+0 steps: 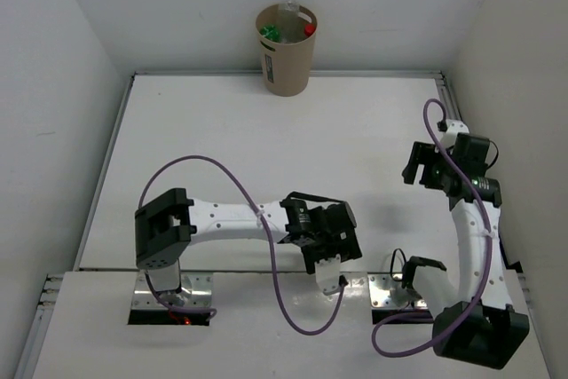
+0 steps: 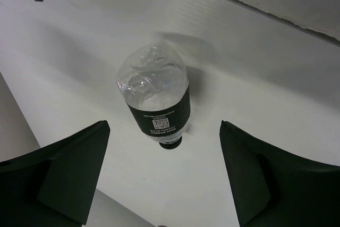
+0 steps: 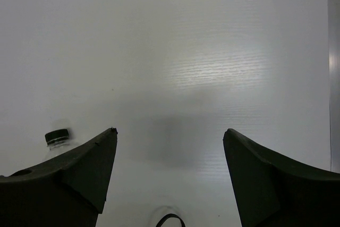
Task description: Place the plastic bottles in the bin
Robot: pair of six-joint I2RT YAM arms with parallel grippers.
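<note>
A clear bottle (image 2: 154,91) with a black label and black cap lies on the white table, cap toward the camera. My left gripper (image 2: 164,123) is open, with a jaw on either side of the bottle's cap end and not touching it. In the top view the bottle (image 1: 330,274) lies just below the left gripper (image 1: 330,259), near the table's front edge. The tan bin (image 1: 286,64) stands at the far centre and holds a green bottle (image 1: 271,34), a red-capped one (image 1: 309,29) and a clear one (image 1: 287,11). My right gripper (image 1: 411,166) is open and empty; its view (image 3: 170,129) shows bare table and a black cap (image 3: 57,136) at the left.
White walls enclose the table on the left, back and right. A purple cable (image 1: 222,170) loops over the left arm, and another runs along the right arm (image 1: 470,237). The raised near ledge (image 1: 266,326) carries both arm bases.
</note>
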